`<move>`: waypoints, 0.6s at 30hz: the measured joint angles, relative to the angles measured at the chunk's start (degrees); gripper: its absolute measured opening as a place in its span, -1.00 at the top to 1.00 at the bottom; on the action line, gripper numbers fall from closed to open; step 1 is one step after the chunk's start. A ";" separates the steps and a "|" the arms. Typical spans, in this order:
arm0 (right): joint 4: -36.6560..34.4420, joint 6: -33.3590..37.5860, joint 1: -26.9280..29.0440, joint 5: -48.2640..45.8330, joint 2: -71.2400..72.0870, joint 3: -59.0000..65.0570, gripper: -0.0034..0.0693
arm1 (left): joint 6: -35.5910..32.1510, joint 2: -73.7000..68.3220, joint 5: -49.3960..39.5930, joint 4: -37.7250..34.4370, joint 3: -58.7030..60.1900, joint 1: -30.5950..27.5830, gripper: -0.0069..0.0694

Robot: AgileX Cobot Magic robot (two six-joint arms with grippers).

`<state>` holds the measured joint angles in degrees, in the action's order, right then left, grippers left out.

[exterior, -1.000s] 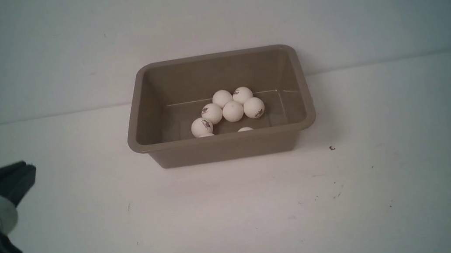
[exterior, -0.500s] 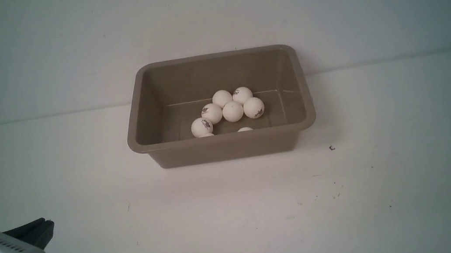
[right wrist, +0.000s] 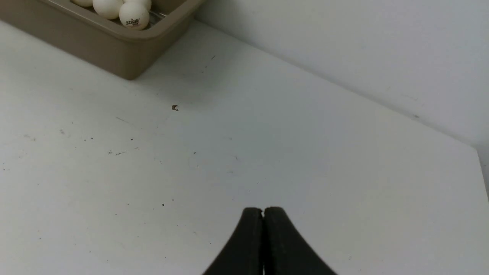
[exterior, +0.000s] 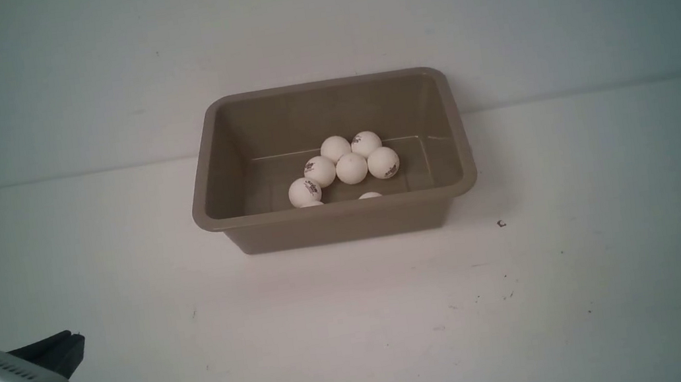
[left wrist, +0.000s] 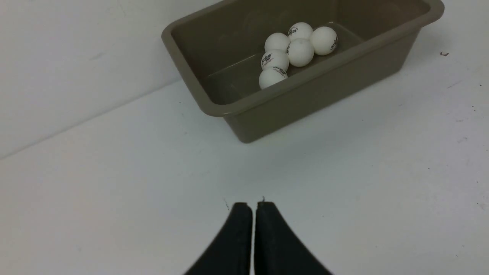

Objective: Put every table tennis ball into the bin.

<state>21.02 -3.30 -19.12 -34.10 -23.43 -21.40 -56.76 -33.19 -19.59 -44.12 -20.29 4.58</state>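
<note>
The taupe bin [exterior: 207,169] stands at the middle back of the white table, against the wall. Several white table tennis balls [exterior: 352,168] lie clustered on its floor; two more peek over its near rim. The left wrist view shows the bin [left wrist: 214,109] and the balls [left wrist: 300,51] ahead of my left gripper [left wrist: 253,205], which is shut and empty, well above the table's near left. The left gripper [exterior: 72,340] shows at the front view's bottom left. My right gripper [right wrist: 263,210] is shut and empty over the table right of the bin [right wrist: 114,49].
A small dark speck [exterior: 501,223] lies on the table right of the bin's near corner. Faint scuffs mark the table surface [exterior: 495,292]. The wall [exterior: 316,21] rises directly behind the bin.
The left arm dropped lower and back toward the bottom left corner of the front view during the first half second, then held still. The balls and bin did not move.
</note>
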 joint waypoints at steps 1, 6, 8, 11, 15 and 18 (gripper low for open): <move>0.00 0.00 0.00 0.00 0.00 0.00 0.95 | 0.00 0.00 0.00 0.00 0.00 0.00 0.83; 0.00 -0.01 0.00 0.00 0.00 0.00 0.95 | 0.00 0.00 0.00 -0.02 0.00 0.00 0.83; 0.00 -0.01 0.00 0.00 0.07 0.00 0.95 | -0.05 1.12 0.00 -0.02 0.23 -1.05 0.83; 0.00 -0.07 0.00 0.00 0.11 0.00 0.95 | -0.05 4.86 0.43 0.05 1.67 -5.02 0.83; 0.00 -0.07 0.00 0.00 0.11 0.00 0.95 | -0.05 13.31 2.61 -0.04 5.25 -10.52 0.83; 0.00 -0.07 0.00 0.00 0.11 0.00 0.95 | -0.05 17.92 7.02 -0.21 8.51 -12.13 0.83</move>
<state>21.02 -3.37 -19.12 -34.10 -23.32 -21.40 -56.81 -15.27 -12.57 -44.33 -11.77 -7.55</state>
